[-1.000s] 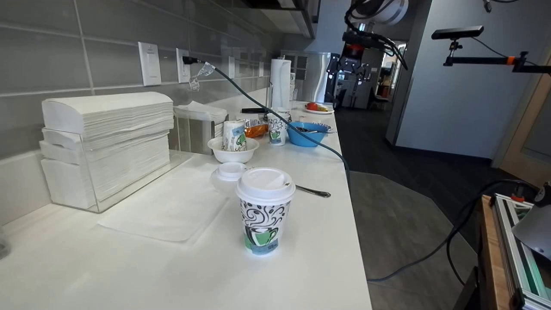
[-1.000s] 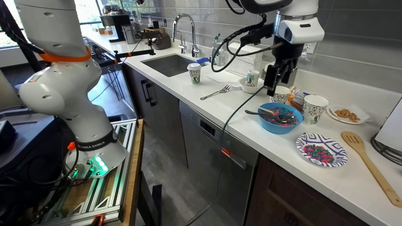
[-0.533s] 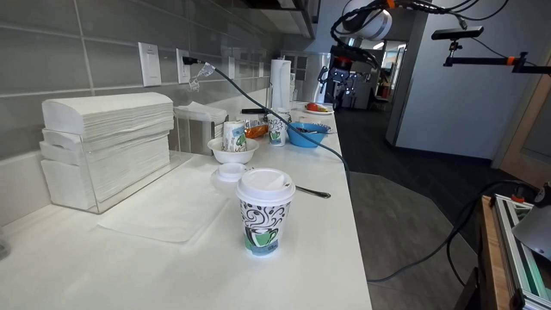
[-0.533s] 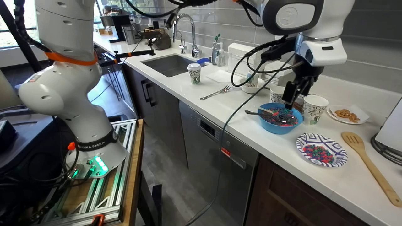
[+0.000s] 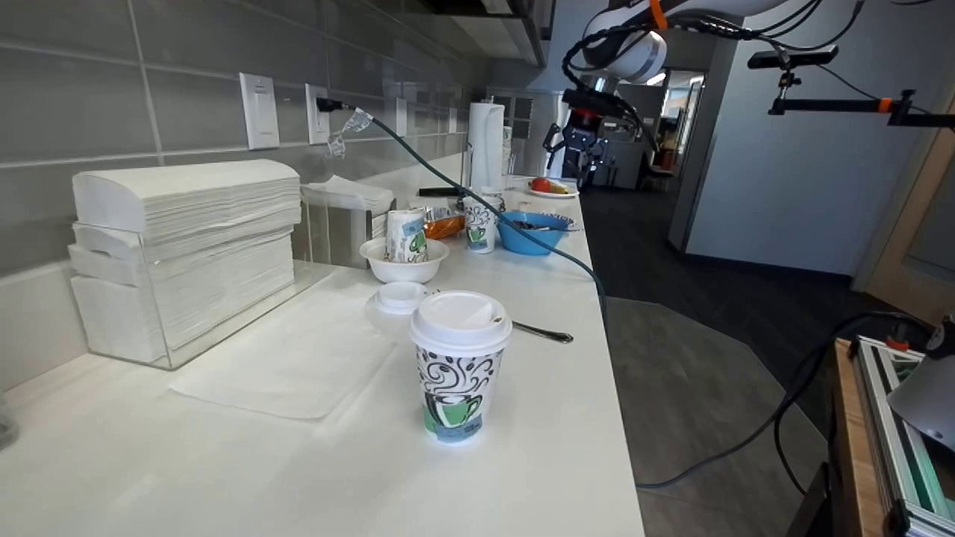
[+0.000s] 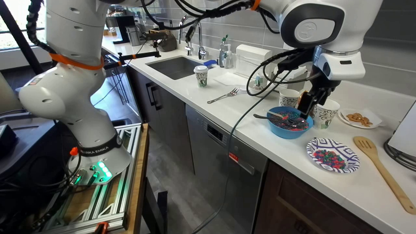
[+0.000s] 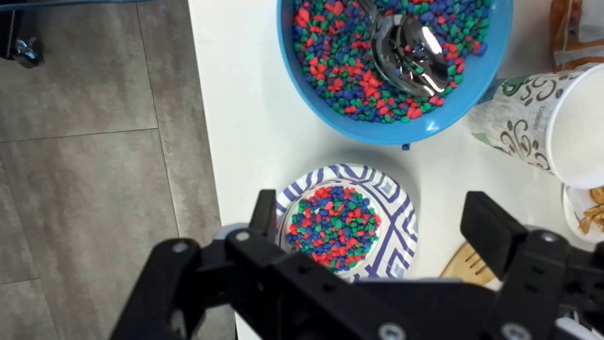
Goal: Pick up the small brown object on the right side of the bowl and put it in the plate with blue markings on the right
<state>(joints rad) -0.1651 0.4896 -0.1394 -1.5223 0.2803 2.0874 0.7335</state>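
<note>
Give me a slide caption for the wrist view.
Open gripper over a counter, with a blue-patterned plate and a blue bowl, both holding multicoloured bits.

The bowl (image 6: 286,133) held pebbles (image 7: 349,94) and a spoon (image 7: 410,54). In an exterior view, the plate (image 6: 351,160) sat before the bowl, to its right; the spatula (image 6: 387,175) lay farther right. One cup (image 6: 288,98) stood behind the bowl, another cup (image 6: 325,114) right and behind, a dish (image 6: 344,120) well beyond. Left of the bowl lay the fork (image 6: 223,97).
</note>
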